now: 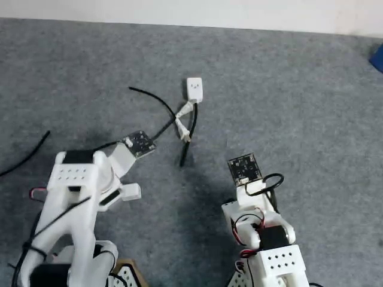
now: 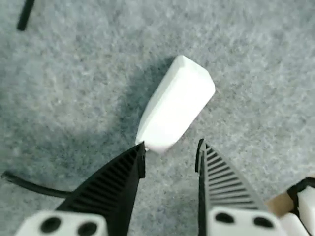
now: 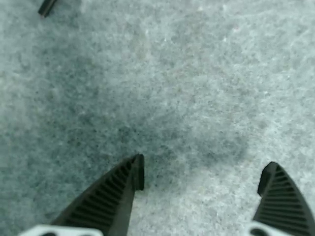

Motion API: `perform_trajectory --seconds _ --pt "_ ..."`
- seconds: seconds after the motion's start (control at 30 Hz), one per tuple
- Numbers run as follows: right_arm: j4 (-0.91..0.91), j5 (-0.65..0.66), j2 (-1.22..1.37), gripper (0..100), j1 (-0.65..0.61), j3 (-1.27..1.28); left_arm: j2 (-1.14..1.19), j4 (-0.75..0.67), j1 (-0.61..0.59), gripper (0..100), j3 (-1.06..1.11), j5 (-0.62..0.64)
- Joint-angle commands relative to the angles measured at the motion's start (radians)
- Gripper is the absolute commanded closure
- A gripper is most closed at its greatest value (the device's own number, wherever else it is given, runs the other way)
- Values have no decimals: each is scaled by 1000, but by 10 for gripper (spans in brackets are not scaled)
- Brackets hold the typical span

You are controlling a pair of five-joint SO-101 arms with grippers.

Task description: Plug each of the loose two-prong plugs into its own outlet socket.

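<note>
Left claw (image 2: 171, 147): I have it spread apart, low over the carpet (image 2: 74, 73). The white block (image 2: 174, 105) lies tilted just beyond the tips. One fingertip (image 2: 140, 150) sits at the block's near corner, touching or just short, I cannot tell.
Right claw (image 3: 204, 169): wide apart over bare carpet, holding nothing. A black cord end (image 3: 47, 6) lies well off from it.
Task's thing: in the high view the socket piece (image 1: 194, 89) lies far and centre, between the two arms. Its white lead (image 1: 182, 116) is bunched and crosses a black cord (image 1: 186, 146). I cannot say whether the block at my left claw is a plug or another socket, as no prongs show.
Risk, off-centre grip: the block lies slanted across the gap, not square to it. If I close now, I judge one pad would meet the corner first and spin or squirt the block away.
Risk, shove: pushing forward with that fingertip at the corner would likely slide the block along the carpet rather than straddle it.
Risk, cords: the crossed leads by the socket piece could drag on it when a plug is lifted, shifting it just as I line up.
Risk, unbraced socket: the right claw is well apart from the socket piece. Pressing a plug in with nothing holding it would probably push it away.
</note>
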Motion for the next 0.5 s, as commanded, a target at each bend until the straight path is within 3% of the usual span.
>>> perform_trajectory --seconds 0.0,0.2,0.47 --pt "4 9 7 635 -10 -50 162 -29 24 811 -97 15" --pt "4 9 7 635 -10 -50 387 -54 25 811 -271 49" --pt "4 9 7 635 -10 -50 515 -54 56 811 -412 51"
